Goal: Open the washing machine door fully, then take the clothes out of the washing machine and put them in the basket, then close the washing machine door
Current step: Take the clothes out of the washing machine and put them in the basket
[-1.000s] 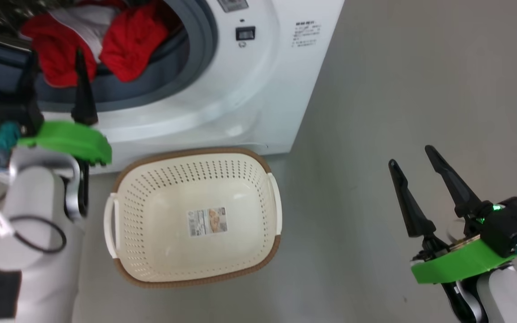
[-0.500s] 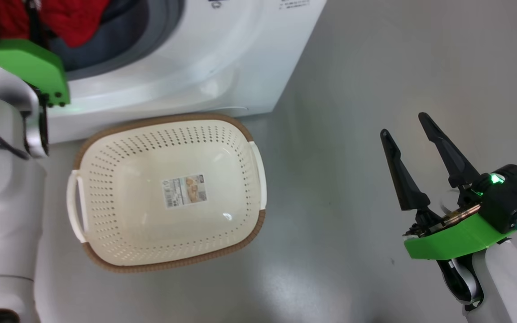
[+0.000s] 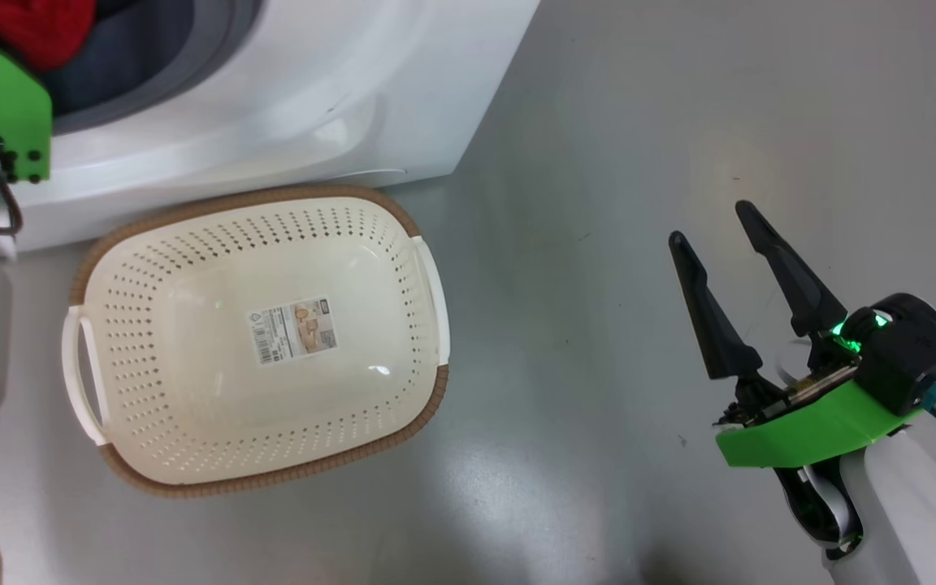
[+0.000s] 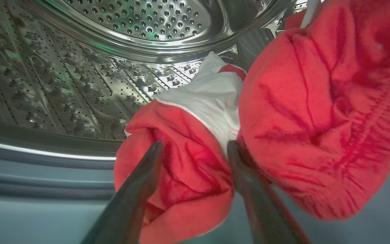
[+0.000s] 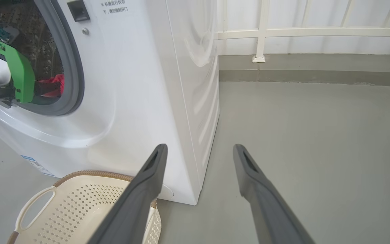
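In the left wrist view my left gripper point(image 4: 195, 145) is inside the steel drum point(image 4: 80, 78), open, its two fingers astride a fold of the red clothes point(image 4: 317, 112) with white trim. The head view shows that arm's green mount point(image 3: 1, 106) at the washing machine point(image 3: 289, 89) opening, with red clothes point(image 3: 29, 28) beyond it. The cream basket point(image 3: 403, 244) stands on the floor in front of the machine, holding only a paper label point(image 3: 293, 329). My right gripper point(image 3: 710, 223) hangs open over bare floor to the basket's right. The washing machine door is out of view.
Grey floor point(image 5: 317, 135) stretches to the right of the machine up to a low kerb and a white railing point(image 5: 259, 34). The basket point(image 5: 80, 203) sits against the machine's front lower corner. My right gripper point(image 5: 200, 147) points past the machine's point(image 5: 130, 84) side.
The head camera has swung, shifting the whole picture left and up. My left gripper has gone deeper into the drum, its fingers leaving the head view. The right gripper stays open.
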Controlling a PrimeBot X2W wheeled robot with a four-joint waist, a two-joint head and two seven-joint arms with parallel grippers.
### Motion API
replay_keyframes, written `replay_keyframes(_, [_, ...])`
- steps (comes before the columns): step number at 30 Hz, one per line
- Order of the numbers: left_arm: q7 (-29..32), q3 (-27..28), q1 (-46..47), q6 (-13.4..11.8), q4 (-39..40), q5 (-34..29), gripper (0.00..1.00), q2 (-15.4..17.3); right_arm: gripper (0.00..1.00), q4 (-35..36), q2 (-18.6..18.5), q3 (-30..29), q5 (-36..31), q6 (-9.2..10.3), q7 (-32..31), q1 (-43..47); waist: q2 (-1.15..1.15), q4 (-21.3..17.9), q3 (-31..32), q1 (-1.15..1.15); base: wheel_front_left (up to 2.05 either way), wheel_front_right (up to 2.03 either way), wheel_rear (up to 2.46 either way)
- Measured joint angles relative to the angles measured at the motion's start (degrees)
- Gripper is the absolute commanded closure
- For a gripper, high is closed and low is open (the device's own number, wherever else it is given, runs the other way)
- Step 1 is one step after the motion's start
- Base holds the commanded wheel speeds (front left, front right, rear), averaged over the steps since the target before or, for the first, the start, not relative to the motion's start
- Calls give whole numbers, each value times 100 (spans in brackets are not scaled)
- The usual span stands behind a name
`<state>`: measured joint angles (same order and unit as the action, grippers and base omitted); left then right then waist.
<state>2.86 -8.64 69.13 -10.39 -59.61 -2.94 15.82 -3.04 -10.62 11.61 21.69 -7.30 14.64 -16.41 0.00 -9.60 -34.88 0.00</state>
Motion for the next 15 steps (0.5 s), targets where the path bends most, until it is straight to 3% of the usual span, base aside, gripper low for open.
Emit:
replay_keyframes(4, [58,-90,42,-153,-70,-94,2,93,0,-7,11,26,10,0,0,-63,0,-33,-45,0,0,0,0])
replay_keyframes(5, [58,-93,43,-176,-80,-94,23,94,0,-13,11,30,15,0,0,-63,0,-34,-52,0,0,0,0])
replay_keyframes(6, [59,-98,43,-176,-92,-94,52,94,0,-22,11,31,20,0,0,-63,0,-33,-55,0,0,0,0])
replay_keyframes(7, [59,-103,43,-176,-109,-94,69,94,0,-31,11,32,29,0,0,-63,0,-31,-56,0,0,0,0])
replay_keyframes(8, [59,-105,43,-176,-122,-93,100,96,0,-34,10,32,35,0,-1,-63,0,-30,-56,0,0,0,0])
replay_keyframes(15, [-104,-85,44,-156,-191,71,100,98,0,-64,1,40,46,0,-1,-74,0,-6,-65,0,0,0,0])
